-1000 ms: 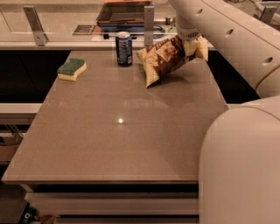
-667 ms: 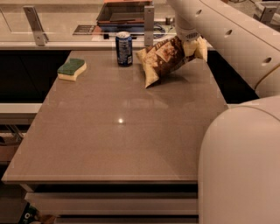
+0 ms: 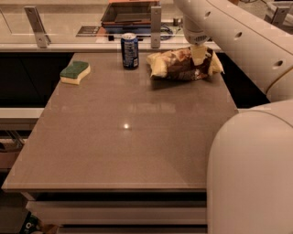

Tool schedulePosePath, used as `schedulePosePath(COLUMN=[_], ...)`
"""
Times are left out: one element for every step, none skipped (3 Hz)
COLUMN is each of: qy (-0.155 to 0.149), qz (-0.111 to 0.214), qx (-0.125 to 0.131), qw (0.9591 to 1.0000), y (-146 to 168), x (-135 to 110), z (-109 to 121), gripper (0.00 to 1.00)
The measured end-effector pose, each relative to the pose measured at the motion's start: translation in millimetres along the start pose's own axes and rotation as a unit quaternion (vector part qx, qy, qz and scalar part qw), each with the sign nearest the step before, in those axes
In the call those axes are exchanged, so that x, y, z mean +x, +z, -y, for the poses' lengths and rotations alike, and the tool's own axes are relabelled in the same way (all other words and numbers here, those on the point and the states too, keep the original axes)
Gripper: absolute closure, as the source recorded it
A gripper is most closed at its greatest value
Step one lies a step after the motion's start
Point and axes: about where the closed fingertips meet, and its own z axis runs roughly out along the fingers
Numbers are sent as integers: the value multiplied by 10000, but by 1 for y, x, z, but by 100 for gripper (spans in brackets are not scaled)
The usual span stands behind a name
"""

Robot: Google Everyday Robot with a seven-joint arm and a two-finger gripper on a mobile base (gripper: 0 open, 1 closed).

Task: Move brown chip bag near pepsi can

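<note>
The brown chip bag (image 3: 176, 65) lies on its side at the far right of the table, dark brown in the middle with pale yellow ends. The pepsi can (image 3: 130, 50) stands upright just left of it, a small gap between them. My gripper (image 3: 199, 55) comes down from the white arm onto the right part of the bag and is open, with one pale finger across the bag's front. The bag rests on the tabletop.
A green-and-yellow sponge (image 3: 75, 72) lies at the far left of the table (image 3: 128, 137). A counter with metal posts (image 3: 156, 20) and a dark tray (image 3: 130, 13) runs behind the table. My white arm and body (image 3: 252, 169) fill the right side.
The bag was tilted up with its left end low; it now lies flat on the table beside the can. The gripper has opened and stayed at the same height. The can and sponge have not moved.
</note>
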Motion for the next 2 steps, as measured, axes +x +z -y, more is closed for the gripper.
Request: schedulePosePath(qy=[-6, -7], qz=[-2, -2], qx=[-16, -17], qw=[10000, 10000], y=[2, 2], x=[0, 0], z=[-1, -1], gripper=[0, 0])
